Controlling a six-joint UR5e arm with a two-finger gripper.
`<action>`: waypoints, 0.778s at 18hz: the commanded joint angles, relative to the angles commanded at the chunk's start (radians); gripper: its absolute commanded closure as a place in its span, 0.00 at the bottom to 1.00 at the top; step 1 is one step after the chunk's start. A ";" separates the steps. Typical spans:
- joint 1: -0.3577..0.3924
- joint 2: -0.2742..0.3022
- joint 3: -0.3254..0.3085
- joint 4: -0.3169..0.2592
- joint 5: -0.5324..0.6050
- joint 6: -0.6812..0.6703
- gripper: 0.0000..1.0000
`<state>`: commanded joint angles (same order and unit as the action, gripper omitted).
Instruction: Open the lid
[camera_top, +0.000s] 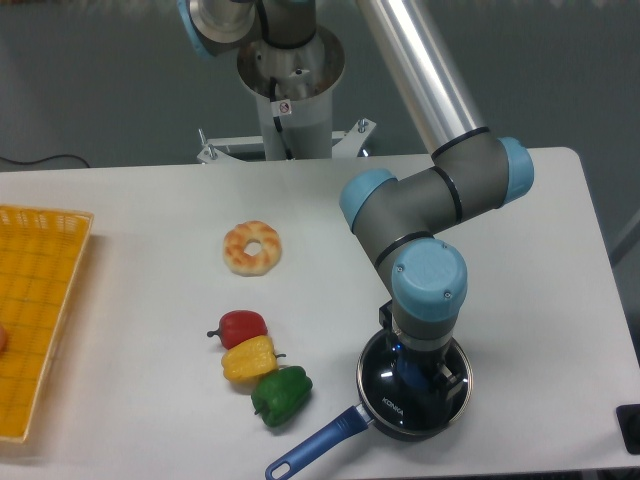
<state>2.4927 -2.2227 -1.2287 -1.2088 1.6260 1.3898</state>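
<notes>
My gripper (418, 378) straight down on lid (392, 400), lid sitting on pan (365, 395) right under me. Fingers hidden by wrist, can't tell grip. Peppers (262, 366) off to side.

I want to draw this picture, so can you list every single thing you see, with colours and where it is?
doughnut: 1, golden with pale icing, middle of the table
red pepper: 1, red, top of the pepper row
yellow pepper: 1, yellow, middle of the row
green pepper: 1, green, bottom of the row
basket: 1, yellow, left edge
pan: 1, dark with a long blue handle, front right
lid: 1, dark glass, on the pan
table: 1, white
arm: 1, grey and light blue, above the lid; fingers hidden by the wrist
</notes>
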 joint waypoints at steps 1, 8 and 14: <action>0.000 0.002 0.000 0.000 0.000 0.000 0.18; 0.000 0.003 0.000 0.002 0.000 0.000 0.23; 0.000 0.003 -0.003 0.014 -0.002 -0.008 0.31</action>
<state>2.4927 -2.2197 -1.2318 -1.1950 1.6245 1.3821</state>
